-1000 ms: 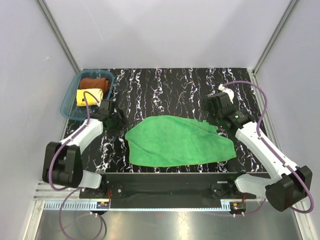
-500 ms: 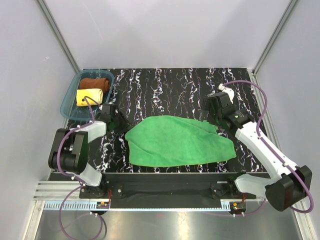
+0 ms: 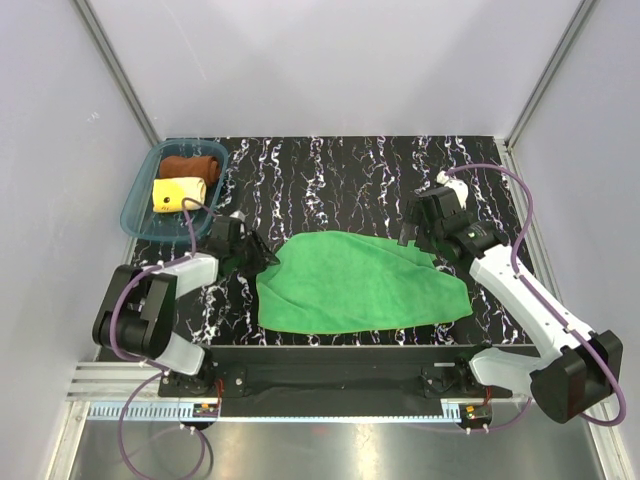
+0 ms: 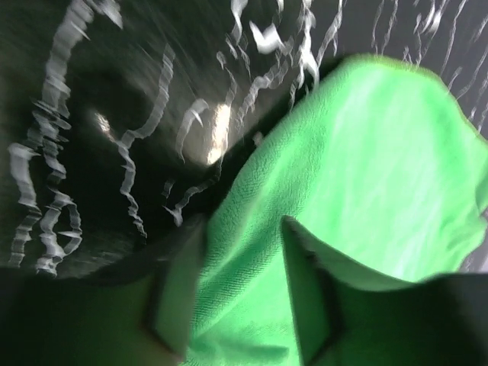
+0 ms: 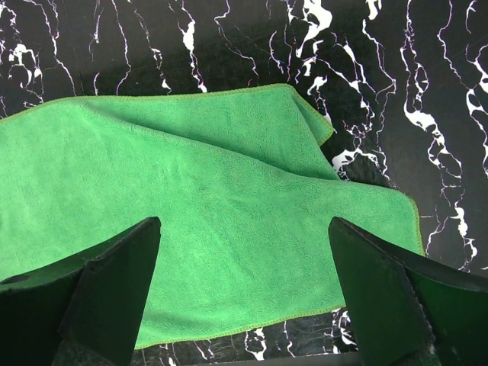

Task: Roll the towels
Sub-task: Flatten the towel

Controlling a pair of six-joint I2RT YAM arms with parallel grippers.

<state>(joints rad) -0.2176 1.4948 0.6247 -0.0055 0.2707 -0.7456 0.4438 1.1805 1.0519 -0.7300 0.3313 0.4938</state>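
Looks like the last one. The green towel (image 3: pixel 360 285) lies partly folded on the worktop (image 3: pixel 340 170) between both tools. The left tool (image 3: pixel 258 256) is half closed around its edge, can't tell if it's pinching. The right tool (image 5: pixel 244 229) hangs wide open above it. Next I'd guess: firm grip, then pull the corner out to spread the towel.

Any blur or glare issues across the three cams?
Left wrist: heavily blurred, table veins streaked, green towel and fingers soft. Right wrist: sharp, towel weave resolves. Top external: sharp, evenly lit, mild sheen on the front metal ledge.
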